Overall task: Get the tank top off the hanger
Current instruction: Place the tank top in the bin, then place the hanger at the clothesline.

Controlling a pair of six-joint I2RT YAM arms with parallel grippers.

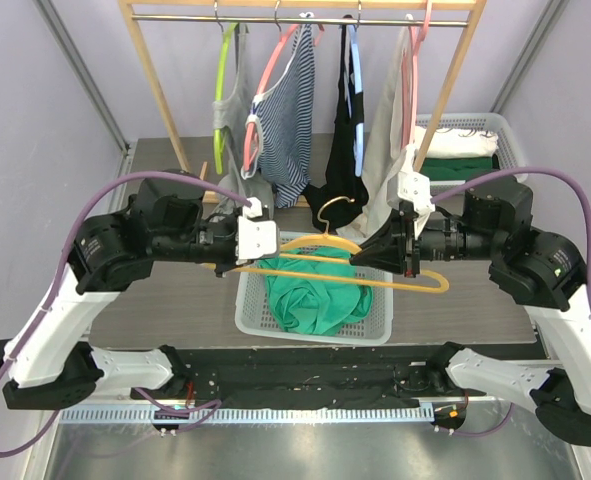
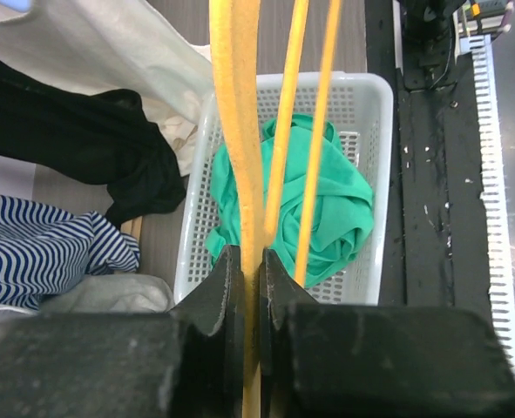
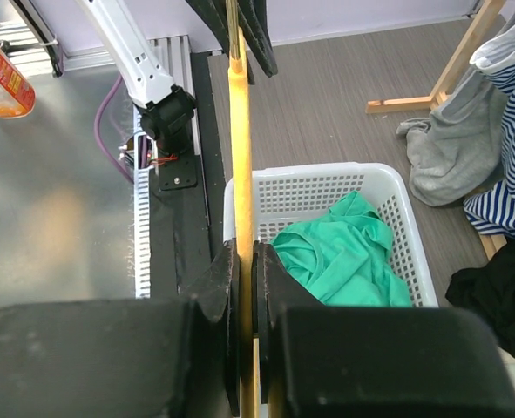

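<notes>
Green tank top [image 1: 320, 295] crumpled inside the white basket [image 1: 245, 325], off the yellow hanger [image 1: 305, 241]. Above the basket, bare hanger held level from both ends: left gripper [image 2: 250, 261] clamped tight on one arm, right gripper [image 3: 246, 252] pinched onto the other, jaws closed to the plastic's thickness.

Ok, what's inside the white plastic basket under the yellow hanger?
A crumpled green fabric garment lies loose in the white perforated plastic basket. The basket floor beneath the cloth is covered, so anything under it cannot be seen.
</notes>
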